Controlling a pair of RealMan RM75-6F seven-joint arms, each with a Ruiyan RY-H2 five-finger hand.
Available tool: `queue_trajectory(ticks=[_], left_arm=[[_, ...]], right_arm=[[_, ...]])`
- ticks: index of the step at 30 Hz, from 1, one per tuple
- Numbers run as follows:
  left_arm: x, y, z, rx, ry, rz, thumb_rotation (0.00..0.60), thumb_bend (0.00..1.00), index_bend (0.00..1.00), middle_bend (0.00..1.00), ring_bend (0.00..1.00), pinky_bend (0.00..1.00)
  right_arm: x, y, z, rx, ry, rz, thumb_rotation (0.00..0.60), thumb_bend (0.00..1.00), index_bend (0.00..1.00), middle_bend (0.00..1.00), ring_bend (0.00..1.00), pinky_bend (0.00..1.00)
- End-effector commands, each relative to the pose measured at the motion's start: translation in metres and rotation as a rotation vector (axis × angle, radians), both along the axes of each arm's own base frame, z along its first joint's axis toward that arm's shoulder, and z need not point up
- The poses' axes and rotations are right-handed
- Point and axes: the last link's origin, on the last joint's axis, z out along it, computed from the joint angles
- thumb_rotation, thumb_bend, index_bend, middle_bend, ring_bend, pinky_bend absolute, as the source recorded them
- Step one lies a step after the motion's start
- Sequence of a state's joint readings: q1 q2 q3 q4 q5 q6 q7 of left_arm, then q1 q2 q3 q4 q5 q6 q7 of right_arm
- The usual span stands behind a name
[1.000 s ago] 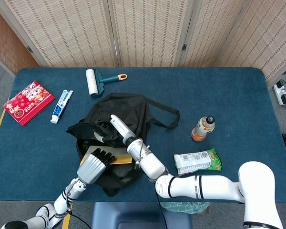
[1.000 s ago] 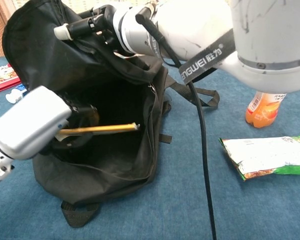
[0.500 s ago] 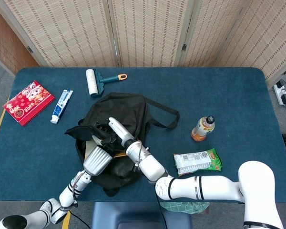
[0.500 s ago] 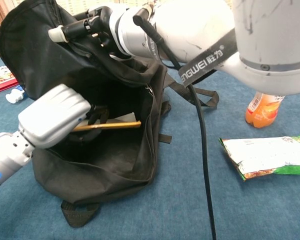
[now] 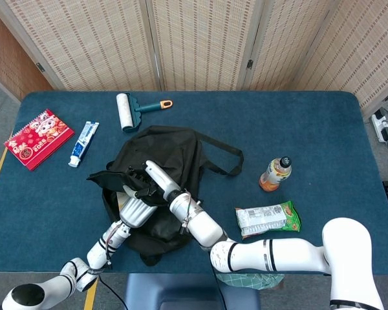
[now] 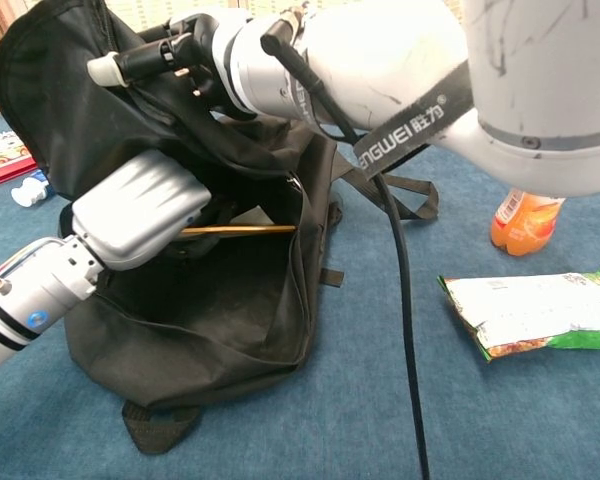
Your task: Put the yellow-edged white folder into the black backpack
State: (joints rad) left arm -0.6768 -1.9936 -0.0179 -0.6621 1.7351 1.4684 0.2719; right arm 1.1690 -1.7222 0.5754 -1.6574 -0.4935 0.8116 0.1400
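left hand (image 6: 140,222): deeper in the backpack (image 6: 220,300) mouth than a second ago; the palm back now sits right at the opening. Fingers hidden inside the bag, so I cannot tell their exact pose, but they evidently carry the folder.
folder (image 6: 245,229): only the yellow edge and a white corner show, level, inside the opening toward the right wall. It has travelled right and further in over the last second; in the head view only a pale edge still shows, where a yellow strip lay outside before.
right hand (image 6: 165,62): fingers curled around the top flap of the backpack, lifting it up and to the far side; grip unchanged, mouth stays wide.
meaning: insertion looks nearly complete. What's left, as I judge it: let go and pull the left hand out without dragging the folder back.
risk: folder corner may catch the bag's right wall.
bystanders: drink bottle (image 5: 275,174) and snack bag (image 5: 268,219) right of the backpack, untouched.
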Motion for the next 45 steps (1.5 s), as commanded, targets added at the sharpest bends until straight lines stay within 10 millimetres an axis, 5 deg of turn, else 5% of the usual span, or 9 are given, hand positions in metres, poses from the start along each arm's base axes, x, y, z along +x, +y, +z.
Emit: queue_trajectory(ticks=[1, 15, 20, 23, 26, 33, 39, 45], left_arm=[[0.005, 0.003, -0.004, 0.002, 0.019, -0.020, 0.600, 0.49, 0.75, 0.75, 0.67, 0.68], [0.005, 0.032, -0.005, 0.020, 0.032, 0.060, 0.600, 0.48, 0.75, 0.75, 0.67, 0.69], [0.004, 0.028, -0.009, -0.005, 0.022, 0.094, 0.600, 0.43, 0.72, 0.73, 0.66, 0.69], [0.002, 0.023, -0.015, -0.033, 0.037, 0.138, 0.600, 0.36, 0.63, 0.65, 0.61, 0.69], [0.004, 0.019, -0.017, -0.060, 0.042, 0.189, 0.600, 0.22, 0.45, 0.48, 0.47, 0.66], [0.015, 0.007, -0.007, -0.092, 0.039, 0.280, 0.600, 0.03, 0.13, 0.22, 0.21, 0.39], [0.022, -0.006, 0.005, -0.115, 0.023, 0.328, 0.600, 0.00, 0.01, 0.14, 0.15, 0.30], [0.028, -0.018, 0.015, -0.131, 0.059, 0.367, 0.600, 0.00, 0.00, 0.12, 0.14, 0.28]], right_arm=[[0.000, 0.000, 0.000, 0.000, 0.000, 0.001, 0.600, 0.78, 0.84, 0.51, 0.52, 0.66], [-0.002, 0.000, 0.000, -0.002, 0.001, -0.001, 0.600, 0.78, 0.84, 0.51, 0.52, 0.66], [-0.003, -0.003, -0.001, -0.009, 0.003, -0.007, 0.600, 0.78, 0.84, 0.51, 0.52, 0.66], [-0.004, -0.006, -0.001, -0.016, 0.004, -0.016, 0.600, 0.78, 0.84, 0.51, 0.52, 0.66], [-0.005, -0.008, -0.001, -0.022, 0.008, -0.025, 0.600, 0.78, 0.84, 0.51, 0.52, 0.66], [-0.007, -0.012, 0.001, -0.030, 0.008, -0.039, 0.600, 0.78, 0.84, 0.51, 0.52, 0.66], [-0.008, -0.015, 0.000, -0.031, 0.008, -0.049, 0.600, 0.78, 0.84, 0.51, 0.52, 0.66], [-0.006, -0.016, 0.000, -0.034, 0.009, -0.047, 0.600, 0.78, 0.84, 0.51, 0.52, 0.66]])
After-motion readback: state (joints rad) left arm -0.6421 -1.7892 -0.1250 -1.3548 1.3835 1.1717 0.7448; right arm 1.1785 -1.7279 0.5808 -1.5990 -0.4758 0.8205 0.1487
